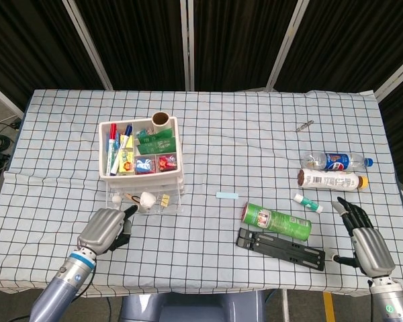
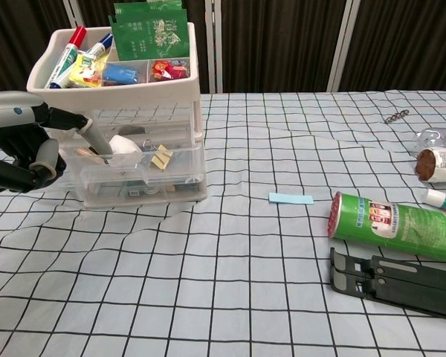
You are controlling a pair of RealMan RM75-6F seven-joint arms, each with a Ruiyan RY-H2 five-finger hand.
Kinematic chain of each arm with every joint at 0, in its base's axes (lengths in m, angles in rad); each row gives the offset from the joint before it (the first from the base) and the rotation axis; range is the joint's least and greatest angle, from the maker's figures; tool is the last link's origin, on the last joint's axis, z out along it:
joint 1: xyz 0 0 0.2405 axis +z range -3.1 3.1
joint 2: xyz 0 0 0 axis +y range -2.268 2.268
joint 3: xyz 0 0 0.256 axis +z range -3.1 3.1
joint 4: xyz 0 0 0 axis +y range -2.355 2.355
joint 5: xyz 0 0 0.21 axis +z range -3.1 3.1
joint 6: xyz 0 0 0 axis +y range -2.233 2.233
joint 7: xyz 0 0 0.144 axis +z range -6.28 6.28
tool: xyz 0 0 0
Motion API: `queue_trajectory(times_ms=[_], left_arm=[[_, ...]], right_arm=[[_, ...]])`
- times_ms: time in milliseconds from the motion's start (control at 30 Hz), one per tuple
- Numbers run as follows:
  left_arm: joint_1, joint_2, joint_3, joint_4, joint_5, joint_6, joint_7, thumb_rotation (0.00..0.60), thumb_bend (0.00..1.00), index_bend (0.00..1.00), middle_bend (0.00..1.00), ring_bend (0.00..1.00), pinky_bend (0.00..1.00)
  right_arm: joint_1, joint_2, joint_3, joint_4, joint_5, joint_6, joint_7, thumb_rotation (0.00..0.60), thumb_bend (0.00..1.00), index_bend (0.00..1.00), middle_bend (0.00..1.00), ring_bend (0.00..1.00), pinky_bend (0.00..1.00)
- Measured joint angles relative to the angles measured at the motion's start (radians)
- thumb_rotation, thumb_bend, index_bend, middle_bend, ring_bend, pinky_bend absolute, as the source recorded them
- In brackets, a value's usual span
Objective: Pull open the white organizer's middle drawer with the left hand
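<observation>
At the near left of the checked tablecloth [image 1: 208,261], the left hand [image 1: 105,229] sits with its fingers curled in and one finger hooked onto the front edge of the middle drawer [image 2: 137,160]. That clear drawer juts well out of the white organizer [image 1: 142,173] toward the near table edge. Inside it, from the chest view: a white roundish object [image 2: 124,146], a small yellowish clip-like piece [image 2: 162,157] and some thin bits too small to make out. Below, the bottom drawer [image 2: 145,190] looks closed, its contents a blur. Up top, the organizer's open tray holds upright markers with red and blue caps [image 1: 112,142], a yellow packet [image 1: 125,161], green packets [image 1: 154,141], small red items [image 1: 166,161] and a brown-rimmed roll [image 1: 160,119] at the back corner.

Moving right across the cloth, a pale blue slip [image 1: 226,196] lies alone mid-table. Further on, a green can [image 1: 276,221] lies on its side, just beyond a flat black stand [image 1: 281,249]. Past those lie a small green tube with a white cap [image 1: 308,202], a white bottle with a yellow cap [image 1: 332,180] and a clear bottle with a blue label [image 1: 336,161], all on their sides. Down at the near right corner, the right hand [image 1: 363,237] hovers above the table with fingers spread, holding nothing.
</observation>
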Motion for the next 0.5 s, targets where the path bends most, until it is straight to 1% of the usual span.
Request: queue_trajectory(times_ms=[200,400,433,500], left_arm=[[0.020,0.015,0.011,-0.005,0.062,0.014,-0.037,0.600,0.89,0.25,0.83,0.80,0.72],[0.033,0.044,0.006,-0.015,0.103,0.027,-0.069,0.600,0.87,0.24,0.83,0.80,0.72],[0.035,0.050,0.004,-0.017,0.109,0.030,-0.074,0.600,0.84,0.24,0.83,0.80,0.72],[0.040,0.068,-0.001,-0.025,0.127,0.036,-0.087,0.600,0.73,0.24,0.83,0.80,0.72]], right_arm=[[0.000,-0.001,-0.001,-0.001,-0.002,0.000,-0.002,0.600,0.11,0.01,0.00,0.00,0.00],[0.000,-0.001,-0.001,-0.001,-0.001,0.001,-0.001,0.600,0.11,0.01,0.00,0.00,0.00],[0.000,-0.001,-0.001,0.000,-0.001,0.000,-0.001,0.600,0.11,0.01,0.00,0.00,0.00],[0.000,-0.001,-0.001,0.000,-0.001,0.000,-0.001,0.600,0.11,0.01,0.00,0.00,0.00]])
